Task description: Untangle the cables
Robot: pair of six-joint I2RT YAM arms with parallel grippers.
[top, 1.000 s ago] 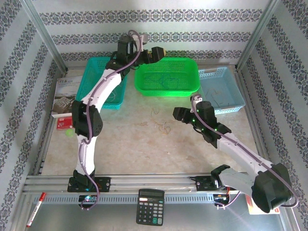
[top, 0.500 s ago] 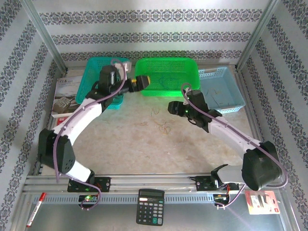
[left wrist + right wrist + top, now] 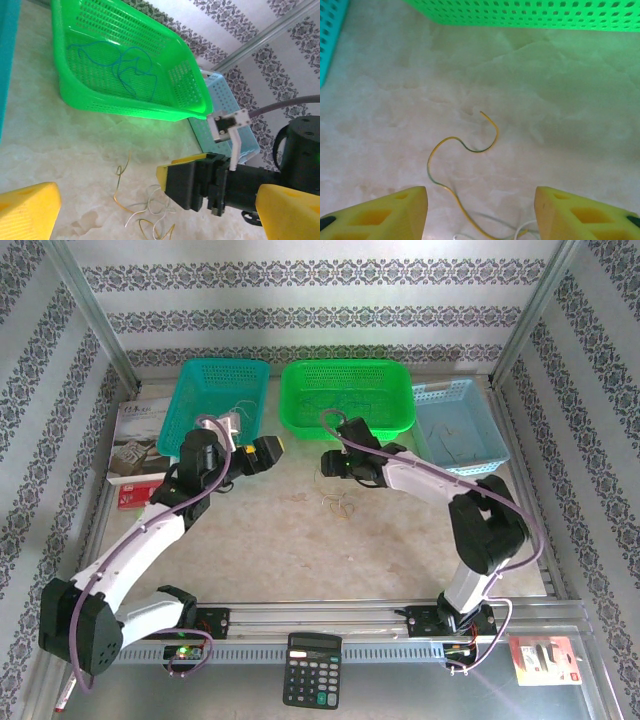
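The cables (image 3: 145,212), a small loose knot of yellow and whitish strands, are found on the bare table (image 3: 280,540) just in front of the green basket (image 3: 350,364), on its near side and apart from its wall. One yellow strand (image 3: 465,147) is drawn out of the knot and curls toward the basket, so the long axis is judged to run roughly from the knot to the basket's front wall.

The right gripper (image 3: 480,215) is held low over this strand, its fingers parted and nothing clasped. The strand's root passes under the gap, and its free end lies ahead of the fingertips. The left gripper (image 3: 268,449) is held off the basket's near left corner, spread wide and empty, facing the knot from the other side. The right arm is judged the nearer.

A thin blue wire (image 3: 125,65) is looped inside the green basket. To its left, a few pale strands are held in the teal basket (image 3: 200,390). To its right, faint thin strands of uncertain colour are held in the light blue basket (image 3: 440,390).
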